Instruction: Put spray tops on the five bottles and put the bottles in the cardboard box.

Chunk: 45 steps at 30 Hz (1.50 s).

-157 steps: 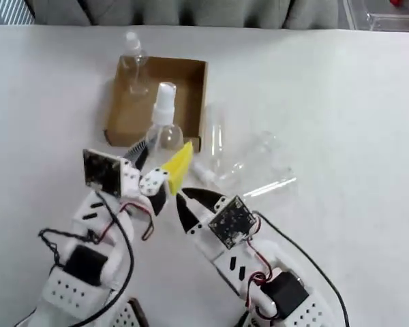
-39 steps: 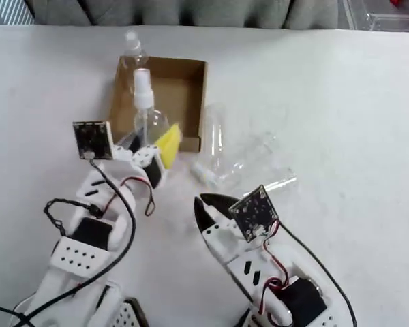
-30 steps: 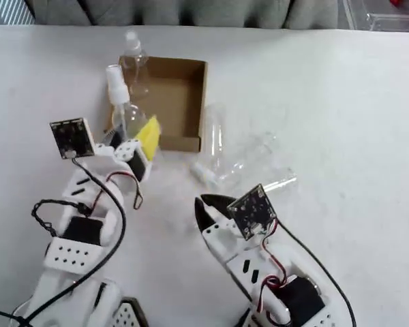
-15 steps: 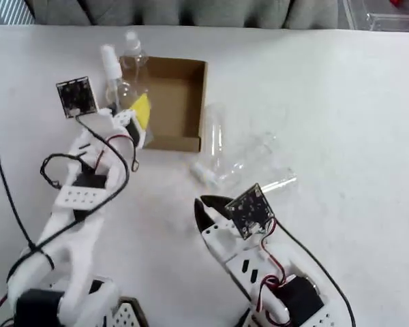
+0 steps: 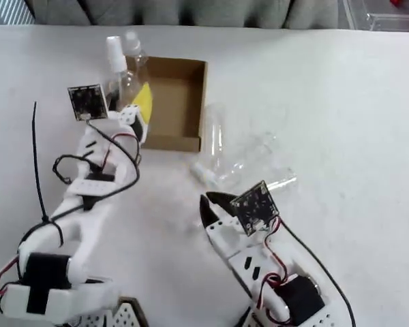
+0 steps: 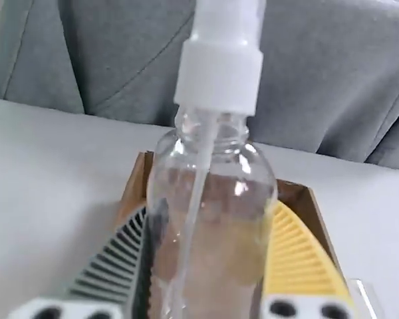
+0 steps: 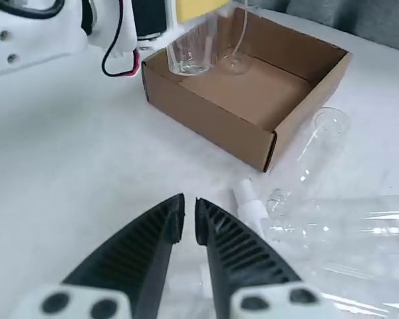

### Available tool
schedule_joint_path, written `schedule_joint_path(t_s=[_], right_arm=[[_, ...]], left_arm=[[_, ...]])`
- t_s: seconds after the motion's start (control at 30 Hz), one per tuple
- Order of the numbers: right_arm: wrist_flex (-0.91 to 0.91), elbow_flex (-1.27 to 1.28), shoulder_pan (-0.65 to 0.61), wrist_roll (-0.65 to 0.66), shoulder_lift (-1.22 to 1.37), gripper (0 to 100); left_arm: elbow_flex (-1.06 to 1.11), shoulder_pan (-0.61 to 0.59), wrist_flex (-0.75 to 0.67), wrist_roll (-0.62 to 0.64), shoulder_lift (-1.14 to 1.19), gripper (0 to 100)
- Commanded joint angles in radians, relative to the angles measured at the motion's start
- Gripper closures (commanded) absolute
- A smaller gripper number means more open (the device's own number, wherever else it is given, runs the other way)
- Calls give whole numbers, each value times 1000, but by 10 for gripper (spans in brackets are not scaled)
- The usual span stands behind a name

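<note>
My left gripper (image 5: 127,97) is shut on a clear bottle (image 5: 119,73) with a white spray top (image 5: 114,50), held upright over the left side of the cardboard box (image 5: 191,102). In the left wrist view the bottle (image 6: 209,219) stands between the grey and yellow fingers (image 6: 289,246). A second topped bottle (image 5: 133,53) stands in the box's far left corner. My right gripper (image 5: 208,203) is shut and holds nothing, low over the table in front of the box (image 7: 206,123). The held bottle (image 7: 193,50) hangs at the box's left wall.
Several clear bottles without tops lie on the table right of the box (image 5: 215,139) (image 5: 259,153) (image 7: 312,156), with a loose spray top (image 5: 201,170) (image 7: 249,199) among them. Grey upholstery runs along the table's far edge (image 5: 191,10).
My left arm has carried the topped bottle from the box's near edge leftward and away, to the box's far left side. The right gripper drew back, shut, then stayed still.
</note>
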Motion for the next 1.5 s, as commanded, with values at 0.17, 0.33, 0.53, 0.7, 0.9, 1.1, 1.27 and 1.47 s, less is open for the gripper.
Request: schedule_joint_path(t_s=[0.17, 0.33, 0.53, 0.7, 0.9, 1.1, 1.27, 1.47], right_arm=[[-19, 9, 10, -9, 7, 984], [-19, 9, 10, -9, 7, 984], [-19, 11, 10, -9, 7, 984], [-19, 11, 10, -9, 7, 984], [-19, 11, 10, -9, 7, 984], [-19, 11, 12, -9, 7, 984], [-19, 11, 12, -9, 7, 984], [-19, 11, 12, -9, 7, 984]], left_arm=[[-184, -27, -81, -121, 147, 980], [-244, -31, -83, -137, 225, 980], [-275, -33, -147, -138, 286, 980], [-275, -33, -247, -138, 357, 980], [-328, -65, -308, -138, 441, 980], [-397, -82, -308, -138, 529, 980], [-437, -85, -308, -138, 565, 980], [-480, -79, -308, -138, 608, 980]])
